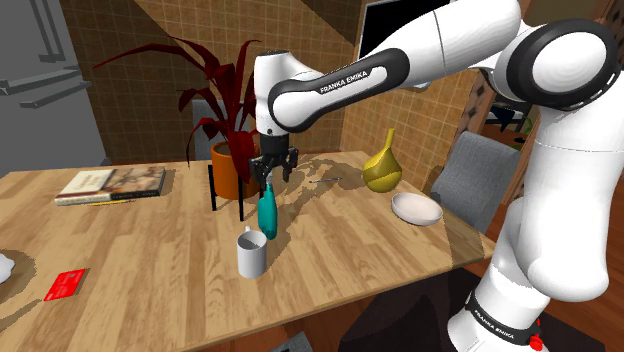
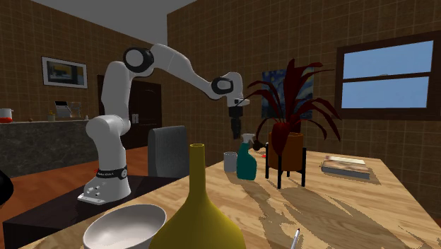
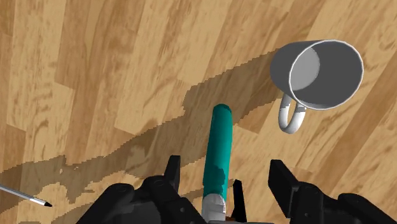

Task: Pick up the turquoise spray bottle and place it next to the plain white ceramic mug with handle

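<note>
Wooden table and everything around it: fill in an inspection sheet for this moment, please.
Surface: wooden table, with shadows lying across it.
Job's things: turquoise spray bottle stands upright on the table, close beside the white mug and not touching it.
Clutter: red-leaved potted plant, books, yellow vase, white bowl, red card, pen.
Grippers: tool is open, directly over the bottle's head, fingers either side without clasping it.
Cables: nothing seen.
Surroundings: tiled brown walls, window, grey chair.
</note>
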`<state>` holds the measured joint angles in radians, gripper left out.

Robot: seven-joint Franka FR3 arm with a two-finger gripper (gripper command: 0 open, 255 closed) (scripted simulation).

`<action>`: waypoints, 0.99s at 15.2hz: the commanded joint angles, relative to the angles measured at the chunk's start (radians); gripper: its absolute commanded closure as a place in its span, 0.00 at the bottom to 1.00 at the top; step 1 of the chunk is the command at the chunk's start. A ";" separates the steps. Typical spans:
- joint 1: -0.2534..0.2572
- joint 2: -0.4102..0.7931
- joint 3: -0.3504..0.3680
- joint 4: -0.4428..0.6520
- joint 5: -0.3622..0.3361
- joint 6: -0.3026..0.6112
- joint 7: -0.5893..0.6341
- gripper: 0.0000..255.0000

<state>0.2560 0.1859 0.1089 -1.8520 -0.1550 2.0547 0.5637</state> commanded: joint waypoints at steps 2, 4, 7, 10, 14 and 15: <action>0.000 0.000 0.000 0.000 0.000 0.000 0.000 0.00; 0.000 0.000 0.000 0.000 0.000 0.000 0.000 0.00; 0.005 -0.028 0.005 0.064 0.009 -0.092 -0.006 0.00; 0.006 -0.034 0.006 0.083 0.011 -0.117 -0.007 0.00; 0.006 -0.034 0.006 0.083 0.011 -0.117 -0.007 0.00; 0.006 -0.034 0.006 0.083 0.011 -0.117 -0.007 0.00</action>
<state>0.2622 0.1518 0.1153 -1.7694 -0.1444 1.9382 0.5565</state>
